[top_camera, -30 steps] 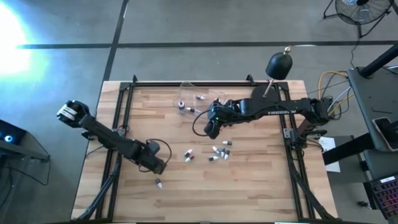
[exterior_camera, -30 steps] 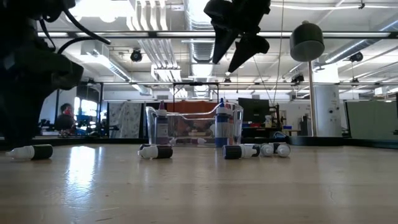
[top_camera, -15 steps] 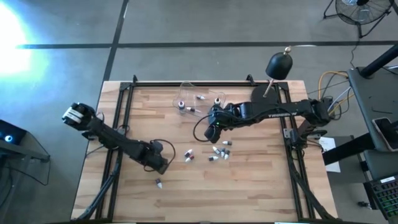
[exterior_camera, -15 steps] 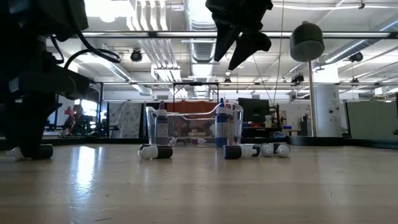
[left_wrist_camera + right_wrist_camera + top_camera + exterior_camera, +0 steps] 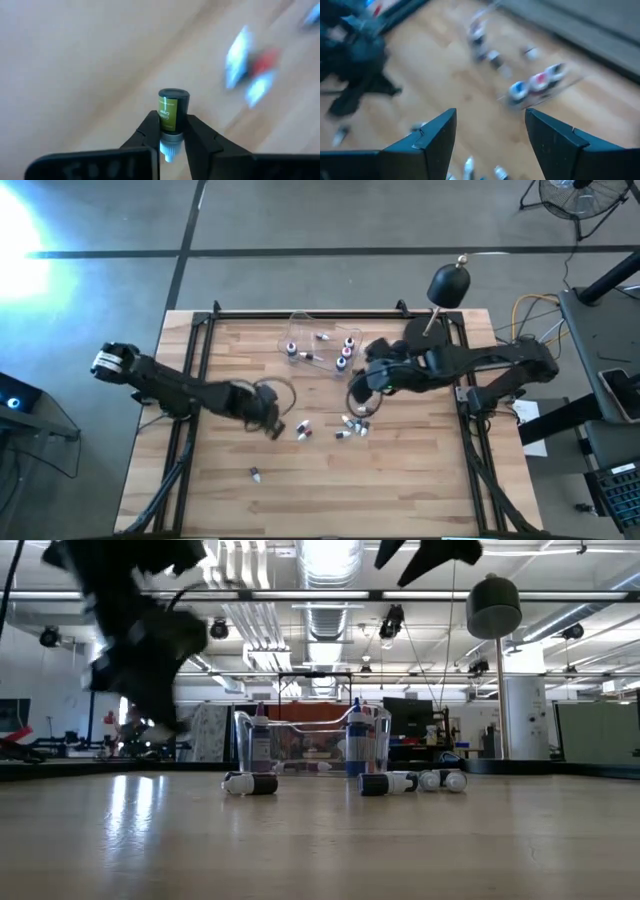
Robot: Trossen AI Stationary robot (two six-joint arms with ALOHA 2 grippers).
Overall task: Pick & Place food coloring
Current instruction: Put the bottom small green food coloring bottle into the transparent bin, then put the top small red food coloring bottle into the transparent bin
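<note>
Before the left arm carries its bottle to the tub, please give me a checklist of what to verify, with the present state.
1. Green bottle clamped between the left gripper fingers: ok.
2. Bottle lifted off the table: ok.
3. Right gripper open and empty: ok.
4. Right gripper away from the clear tub: ok, it is beside it.
5. Free room inside the tub: ok.
6. Loose bottles below the path: ok, none lie there.

text: print on green bottle (image 5: 170, 111) label in left gripper (image 5: 172, 131) | legibility: too blurred to read | other readable text, brands, numbers: none
</note>
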